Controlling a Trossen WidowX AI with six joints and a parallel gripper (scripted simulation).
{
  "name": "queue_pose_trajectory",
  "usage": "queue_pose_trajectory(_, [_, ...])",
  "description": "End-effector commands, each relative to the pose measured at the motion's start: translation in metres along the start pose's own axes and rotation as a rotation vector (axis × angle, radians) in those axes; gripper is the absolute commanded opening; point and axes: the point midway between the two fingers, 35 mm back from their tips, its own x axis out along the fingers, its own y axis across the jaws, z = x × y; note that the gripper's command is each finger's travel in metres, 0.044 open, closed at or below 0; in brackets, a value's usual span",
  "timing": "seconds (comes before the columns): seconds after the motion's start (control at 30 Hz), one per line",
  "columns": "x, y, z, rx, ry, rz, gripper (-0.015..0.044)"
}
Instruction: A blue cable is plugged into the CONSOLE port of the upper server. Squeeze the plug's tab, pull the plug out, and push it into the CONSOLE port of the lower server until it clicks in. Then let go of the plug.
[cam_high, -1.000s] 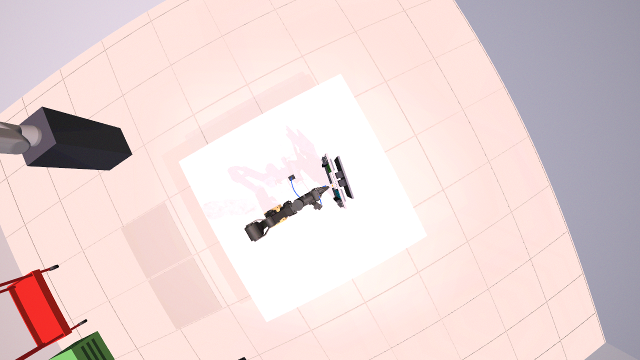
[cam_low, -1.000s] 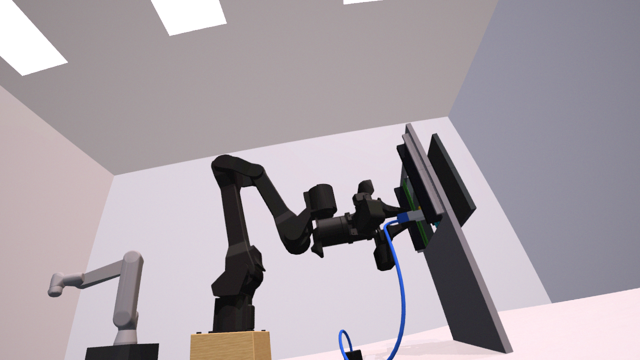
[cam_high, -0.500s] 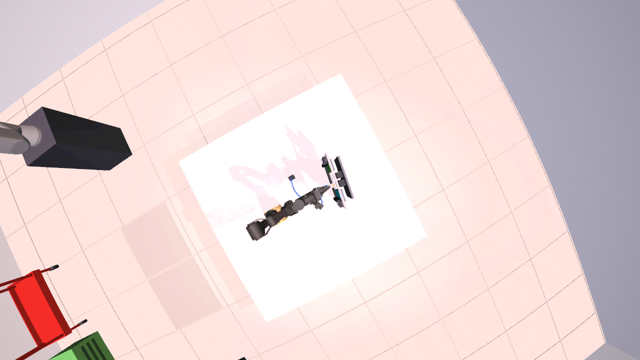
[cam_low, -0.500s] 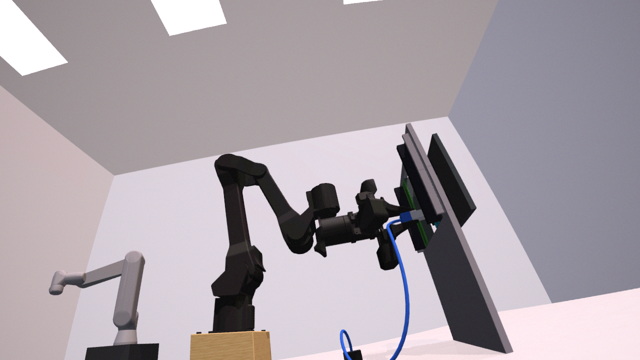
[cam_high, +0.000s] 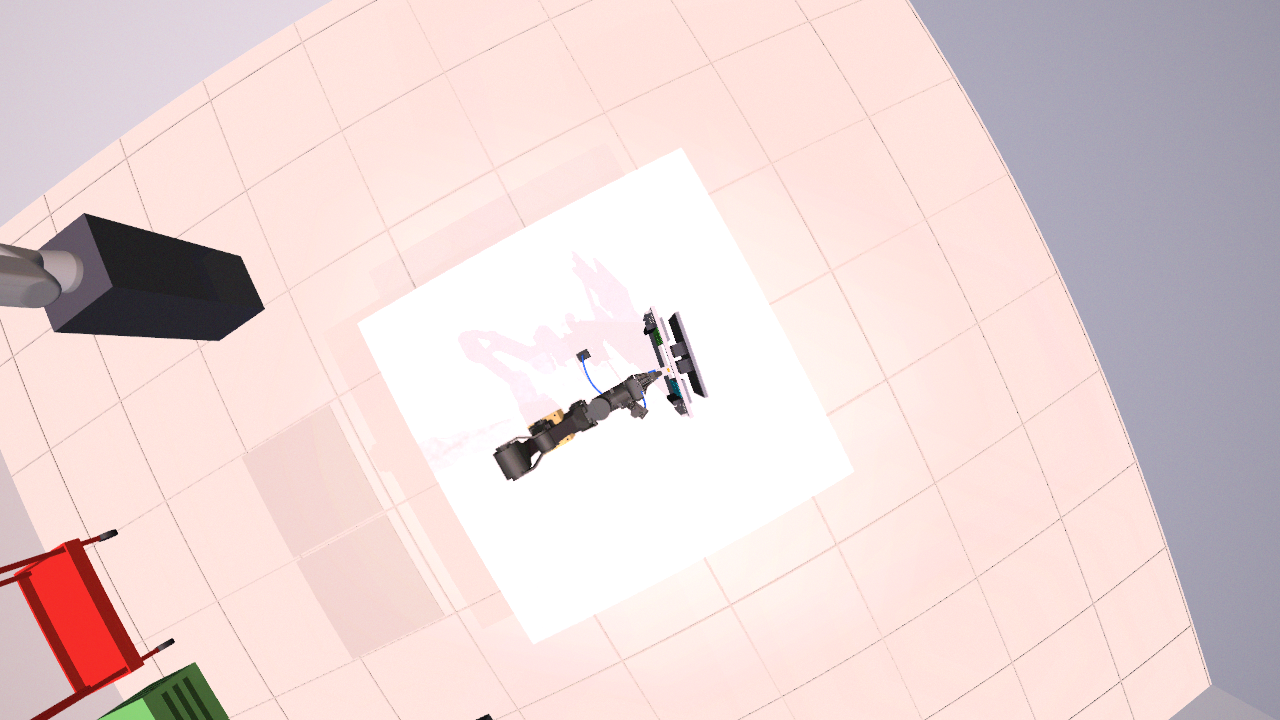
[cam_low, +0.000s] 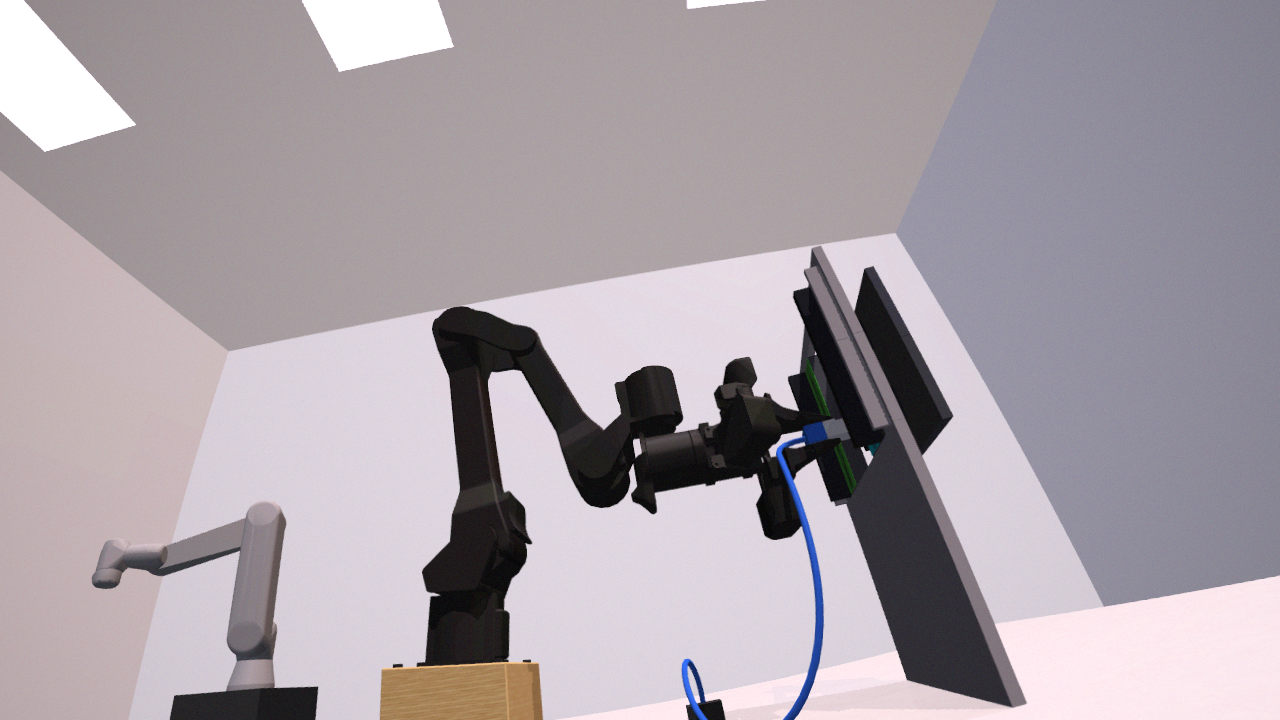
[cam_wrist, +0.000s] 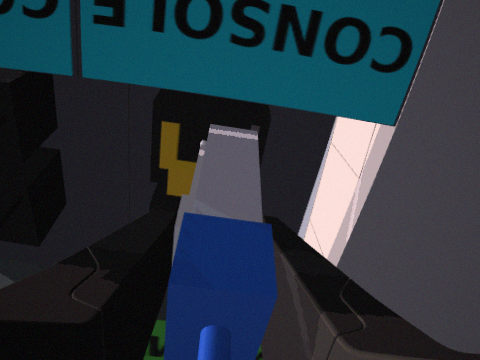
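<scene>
On my exterior feed, my arm is standing on a block, with the upright panel rising to its right. A second arm is standing left, on a pedestal. In my wrist view, the plug is lying between the fingers, below the CONSOLE label.

Arm: it is black, with slim links and rounded joints.
Wrist section: it has black cylinder shape.
Fingers: these are dark brownish-black, tapering, with thin curved seam lines.
Base: it is black and blocky.
</scene>
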Motion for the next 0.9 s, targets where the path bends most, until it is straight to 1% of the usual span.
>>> queue_pose_trajectory(0.0, [0.0018,0.0024,-0.0004,-0.002,0.005,0.009,0.0])
queue_pose_trajectory(0.87, [0.0074,0.0023,0.0005,-0.002,0.004,0.011,0.0])
